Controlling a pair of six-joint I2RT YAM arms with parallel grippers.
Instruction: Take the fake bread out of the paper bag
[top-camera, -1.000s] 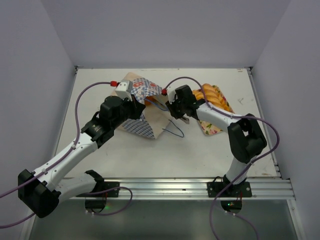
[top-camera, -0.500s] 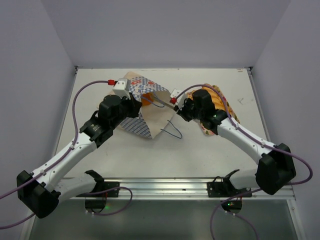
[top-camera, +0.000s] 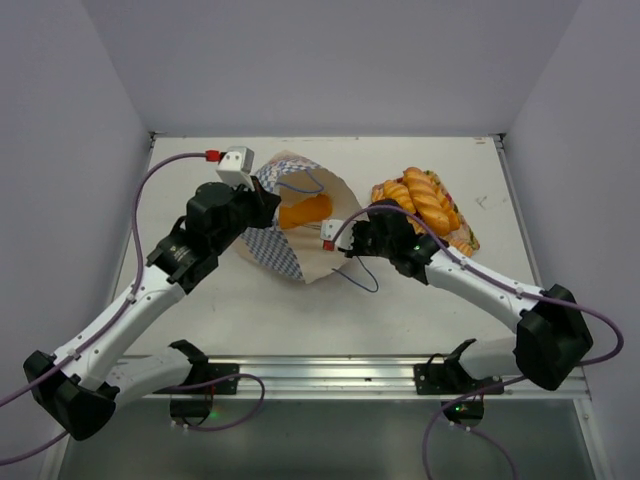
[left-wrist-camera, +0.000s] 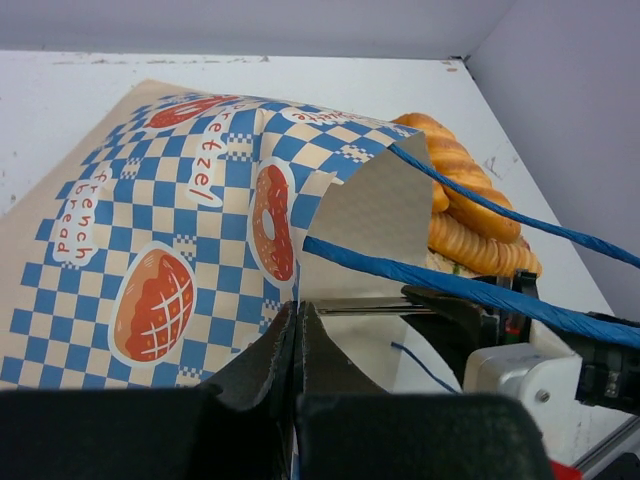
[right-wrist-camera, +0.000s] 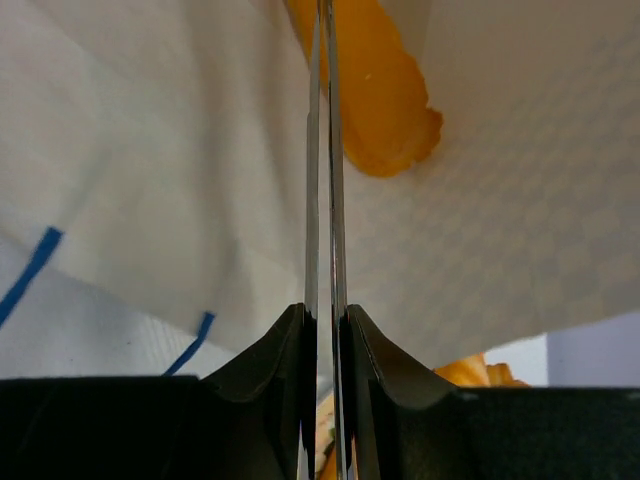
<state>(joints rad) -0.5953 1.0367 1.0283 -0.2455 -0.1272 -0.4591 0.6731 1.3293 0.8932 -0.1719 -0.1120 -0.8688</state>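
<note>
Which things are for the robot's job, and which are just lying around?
Job: bag, bread inside, bread outside, left end effector, right end effector, the left one pinching the bag.
Just lying about: tray, under the outside bread.

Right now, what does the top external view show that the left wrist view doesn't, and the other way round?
Only the top external view shows an orange bread piece lying inside the open paper bag, and the floral tray under the loaves. Only the left wrist view shows, close up, the left hand pinched shut on the bag's edge, and the bread pictures printed on its checkered side. Both show the bag, a blue cord handle and the ridged loaves piled beside the bag.
</note>
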